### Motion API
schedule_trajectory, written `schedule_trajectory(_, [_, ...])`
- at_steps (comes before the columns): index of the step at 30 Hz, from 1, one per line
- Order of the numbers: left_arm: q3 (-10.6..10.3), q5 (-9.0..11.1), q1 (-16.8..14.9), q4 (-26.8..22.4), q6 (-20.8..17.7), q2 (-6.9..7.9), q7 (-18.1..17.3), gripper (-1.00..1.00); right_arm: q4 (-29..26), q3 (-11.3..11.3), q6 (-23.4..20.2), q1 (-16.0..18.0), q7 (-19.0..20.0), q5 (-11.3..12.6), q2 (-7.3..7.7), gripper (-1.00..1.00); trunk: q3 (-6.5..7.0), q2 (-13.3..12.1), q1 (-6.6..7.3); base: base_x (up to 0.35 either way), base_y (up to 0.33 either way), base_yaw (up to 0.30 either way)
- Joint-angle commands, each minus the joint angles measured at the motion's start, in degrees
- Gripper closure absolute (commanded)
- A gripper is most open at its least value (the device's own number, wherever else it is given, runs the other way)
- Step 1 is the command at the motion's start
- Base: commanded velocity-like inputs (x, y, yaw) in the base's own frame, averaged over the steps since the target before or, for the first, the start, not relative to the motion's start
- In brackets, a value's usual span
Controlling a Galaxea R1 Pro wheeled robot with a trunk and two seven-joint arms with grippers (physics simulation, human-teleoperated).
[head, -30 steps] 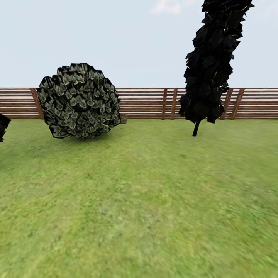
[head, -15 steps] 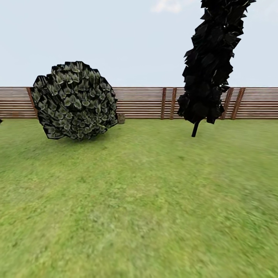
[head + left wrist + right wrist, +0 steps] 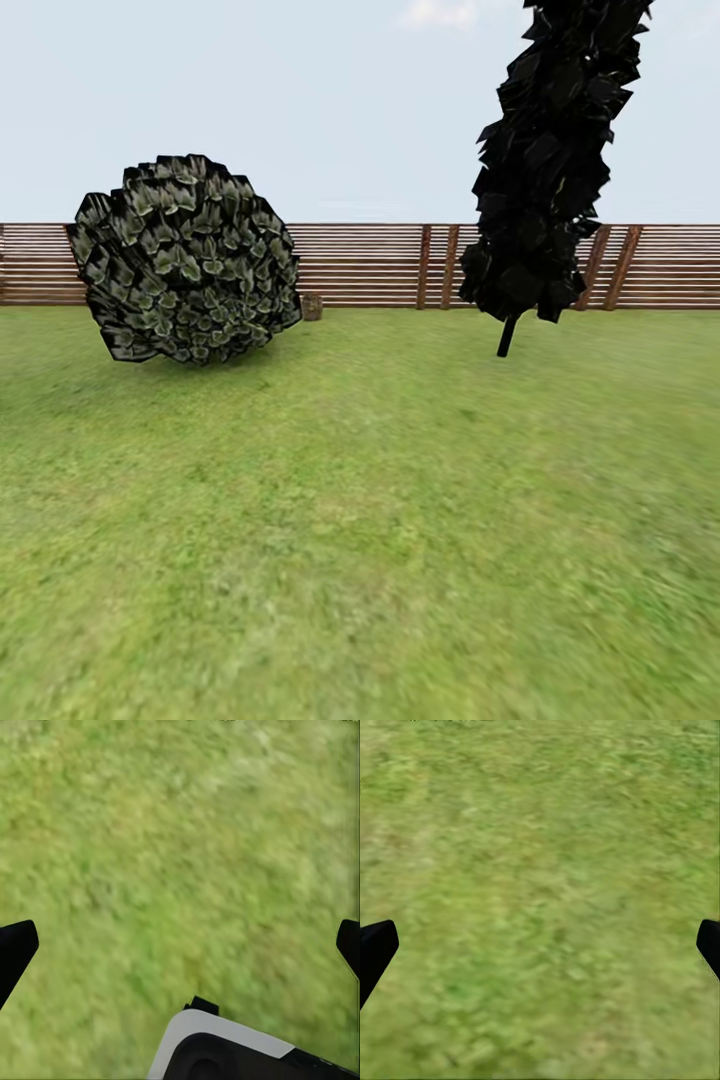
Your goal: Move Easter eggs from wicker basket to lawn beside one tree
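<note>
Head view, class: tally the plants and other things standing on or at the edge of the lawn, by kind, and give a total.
Round leafy bushes: 1
Dark narrow conifers: 1
Slatted wooden fences: 1
Small brown objects by the fence, too small to identify: 1
Total: 4, all at the far side of the lawn.

— What shows of the garden?

— The lawn (image 3: 380,520): short, patchy green grass, flat, running from the near edge to the far fence (image 3: 380,265). The fence is brown, slatted wood, spanning left to right.

— Anything small out there?

— A small brown object (image 3: 312,306) sits far off at the foot of the fence, just right of the round bush (image 3: 185,260). It is too small to tell whether it is the basket.
</note>
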State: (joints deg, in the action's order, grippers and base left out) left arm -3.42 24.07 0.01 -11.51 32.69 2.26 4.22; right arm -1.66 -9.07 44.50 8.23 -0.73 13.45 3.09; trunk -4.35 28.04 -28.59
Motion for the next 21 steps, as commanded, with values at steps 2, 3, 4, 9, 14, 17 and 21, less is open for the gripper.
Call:
schedule_trajectory(2, [-0.37, 0.01, 0.0, -0.09, 0.1, 0.02, 0.44, -1.0, 0.01, -0.28, 0.09, 0.04, -0.11, -0.36, 0.04, -1.0, -0.24, 0.09, -0.05, 0.273, -0.23, 0.123])
schedule_trajectory(3, [-0.37, 0.01, -0.01, -0.09, 0.1, 0.02, 0.44, -1.0, 0.0, -0.24, 0.08, 0.04, -0.12, -0.36, 0.05, -1.0, -0.31, 0.09, -0.05, 0.273, -0.23, 0.126])
schedule_trajectory(4, [-0.36, 0.01, -0.01, -0.09, 0.1, 0.02, 0.44, -1.0, 0.0, -0.23, 0.07, 0.04, -0.13, -0.36, 0.06, -1.0, -0.38, 0.09, -0.05, 0.273, -0.23, 0.127])
schedule_trajectory(9, [-0.36, 0.01, -0.01, -0.09, 0.1, 0.02, 0.45, -1.0, 0.0, -0.22, 0.17, 0.04, -0.14, -0.35, 0.08, -1.0, -0.77, 0.09, -0.05, 0.273, -0.23, 0.123])
schedule_trajectory(14, [-0.36, 0.03, 0.0, -0.09, 0.1, 0.02, 0.48, -1.0, 0.0, -0.22, 0.25, 0.04, -0.15, -0.31, 0.08, -1.0, -1.12, 0.09, -0.05, 0.273, -0.23, 0.101])
schedule_trajectory(17, [-0.34, 0.08, 0.01, -0.09, 0.1, 0.09, 0.52, -1.0, -0.01, -0.25, 0.31, 0.04, -0.09, -0.34, 0.08, -1.0, -1.18, 0.09, -0.05, 0.267, -0.238, 0.026])
schedule_trajectory(21, [-0.36, 0.09, 0.0, -0.09, 0.1, 0.11, 0.53, -1.0, -0.01, -0.25, 0.32, 0.04, -0.09, -0.34, 0.08, -1.0, -1.19, 0.09, -0.05, 0.257, -0.244, 0.006])
